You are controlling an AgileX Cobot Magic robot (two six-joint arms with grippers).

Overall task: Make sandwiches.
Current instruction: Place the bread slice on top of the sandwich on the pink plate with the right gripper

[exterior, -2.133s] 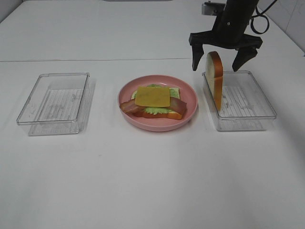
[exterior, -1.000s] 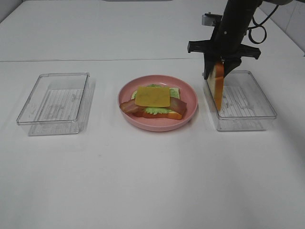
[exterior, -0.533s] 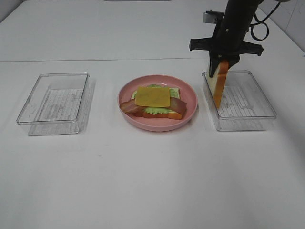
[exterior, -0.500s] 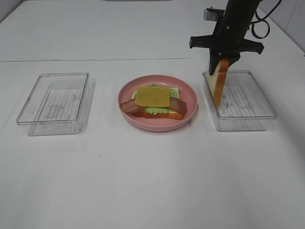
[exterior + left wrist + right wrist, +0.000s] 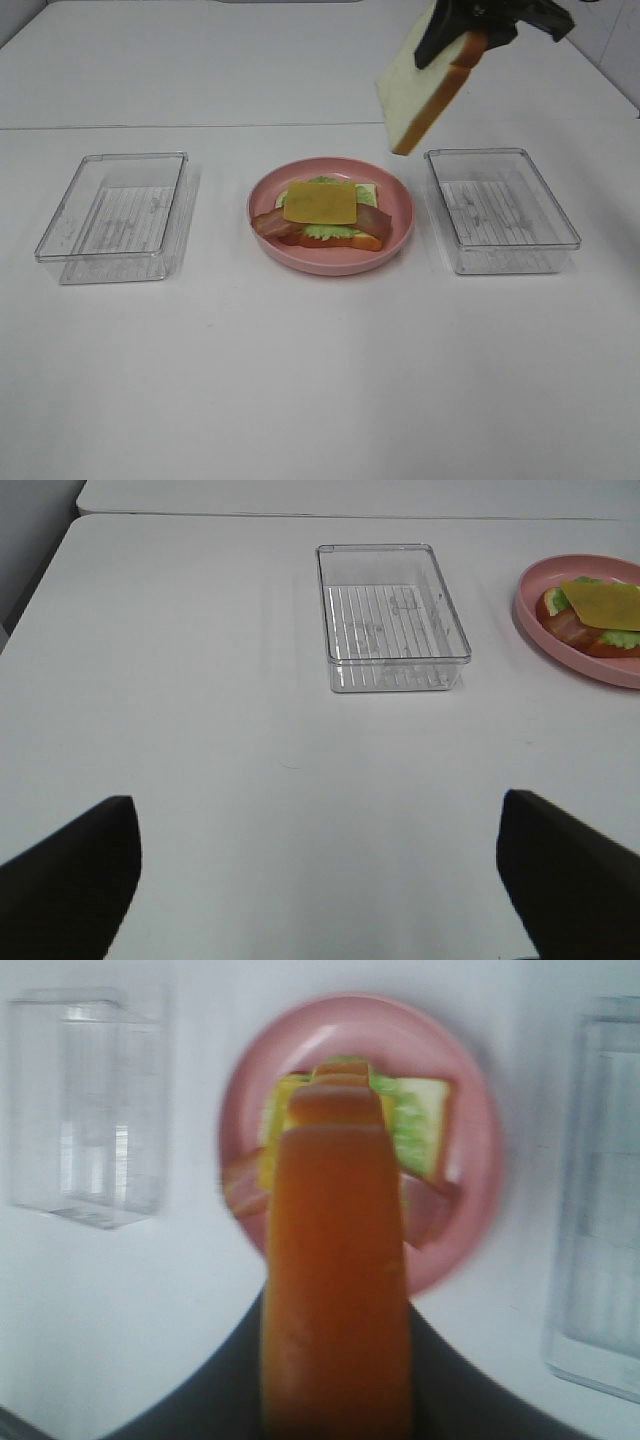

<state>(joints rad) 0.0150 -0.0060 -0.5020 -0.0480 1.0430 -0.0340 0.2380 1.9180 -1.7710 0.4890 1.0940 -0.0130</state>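
Note:
My right gripper point(image 5: 478, 28) is shut on a white bread slice point(image 5: 424, 88) with an orange-brown crust and holds it high in the air, tilted, between the pink plate point(image 5: 394, 196) and the right tray point(image 5: 500, 208). On the plate lies the open sandwich: a bread slice point(image 5: 366, 190), green lettuce point(image 5: 325, 231), bacon strips point(image 5: 275, 225) and a yellow cheese square point(image 5: 319, 201) on top. In the right wrist view the held slice's crust point(image 5: 337, 1280) fills the middle, above the plate point(image 5: 470, 1110). The left gripper's dark fingers point(image 5: 70, 865) stand wide apart, empty, over bare table.
An empty clear tray point(image 5: 113, 215) stands left of the plate; it also shows in the left wrist view point(image 5: 391, 616). The right clear tray is empty too. The white table point(image 5: 320, 380) stretches in front of all three.
My right gripper closed on the bread slice standing in the right tray, lifted it out and carried it up and left toward the plate. The tray is now empty.

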